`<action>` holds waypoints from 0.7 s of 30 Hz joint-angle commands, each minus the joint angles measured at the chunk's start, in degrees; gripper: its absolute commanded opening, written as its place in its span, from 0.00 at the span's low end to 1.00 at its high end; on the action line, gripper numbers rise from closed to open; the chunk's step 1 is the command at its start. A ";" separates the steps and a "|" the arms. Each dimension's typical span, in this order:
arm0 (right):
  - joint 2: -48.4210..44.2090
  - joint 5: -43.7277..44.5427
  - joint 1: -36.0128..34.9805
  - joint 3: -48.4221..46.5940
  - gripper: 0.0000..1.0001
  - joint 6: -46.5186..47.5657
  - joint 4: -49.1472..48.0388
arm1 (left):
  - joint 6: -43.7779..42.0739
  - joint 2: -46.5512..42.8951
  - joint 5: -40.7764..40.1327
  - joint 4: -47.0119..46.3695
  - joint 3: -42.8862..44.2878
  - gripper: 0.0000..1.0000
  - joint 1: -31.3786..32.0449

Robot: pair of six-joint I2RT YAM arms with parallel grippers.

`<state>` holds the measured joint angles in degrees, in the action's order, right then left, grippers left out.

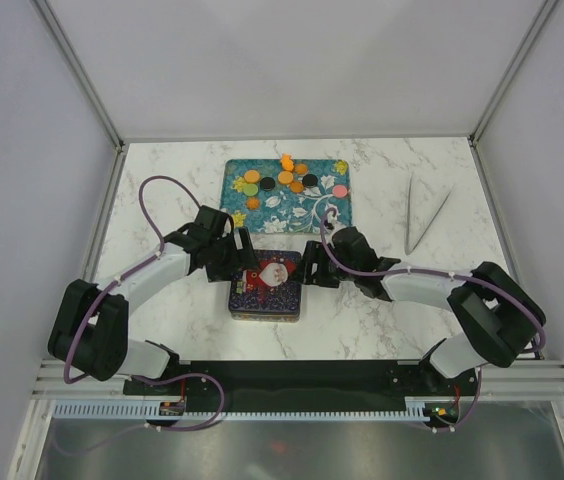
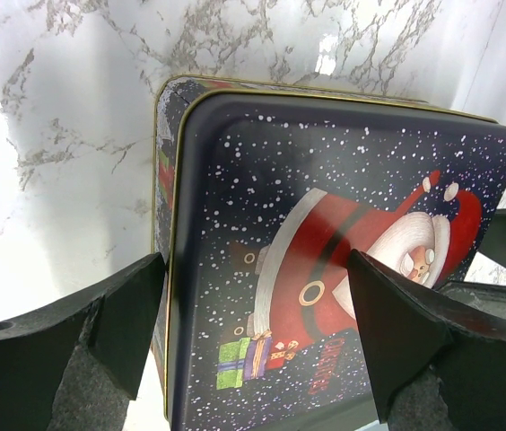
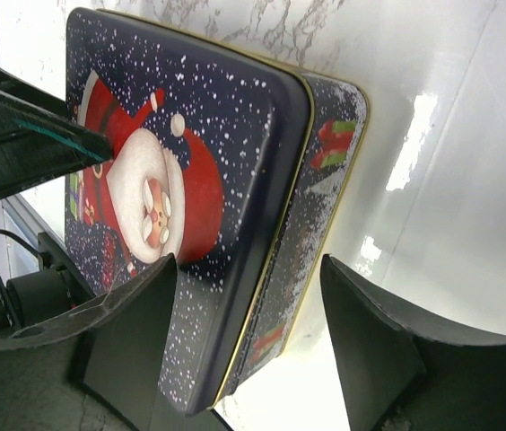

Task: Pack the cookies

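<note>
The cookies [image 1: 285, 179], small orange, green, black, pink and yellow discs, lie on the far half of the teal floral tray [image 1: 292, 212]. In front of the tray stands a closed dark blue tin with a Santa lid [image 1: 266, 286]. My left gripper [image 1: 243, 262] is open at the tin's left side. In the left wrist view [image 2: 257, 269] one finger is outside the tin's wall and the other over the lid [image 2: 343, 233]. My right gripper [image 1: 309, 265] is open at the right side. In the right wrist view [image 3: 248, 265] it straddles the tin's edge [image 3: 307, 206].
A pair of grey tongs [image 1: 425, 214] lies on the marble table at the back right. Metal frame posts and white walls close in the table on the left, right and back.
</note>
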<state>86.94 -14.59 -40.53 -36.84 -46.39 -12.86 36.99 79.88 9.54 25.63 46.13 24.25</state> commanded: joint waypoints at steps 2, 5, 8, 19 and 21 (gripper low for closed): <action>-3.79 -0.87 0.10 0.01 0.75 1.57 2.58 | -0.08 0.28 -1.89 -0.40 -0.08 0.90 0.36; -5.72 -3.25 0.81 0.89 0.78 0.95 2.23 | -0.08 0.28 -1.89 -0.23 0.10 0.90 0.36; -8.00 -5.71 0.81 2.64 0.78 -0.27 0.66 | -0.17 0.19 -1.72 -0.14 0.10 0.90 0.36; -9.69 -7.38 -3.06 11.17 0.79 -5.02 -7.70 | 0.10 0.46 -1.54 -0.05 0.19 0.90 0.36; -8.81 -8.35 -3.94 12.14 0.79 -6.51 -11.38 | 0.18 0.37 -1.37 -0.05 0.10 0.90 0.36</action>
<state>77.69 -21.43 -43.38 -25.58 -50.50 -16.88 36.99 79.88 9.52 25.65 46.13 24.25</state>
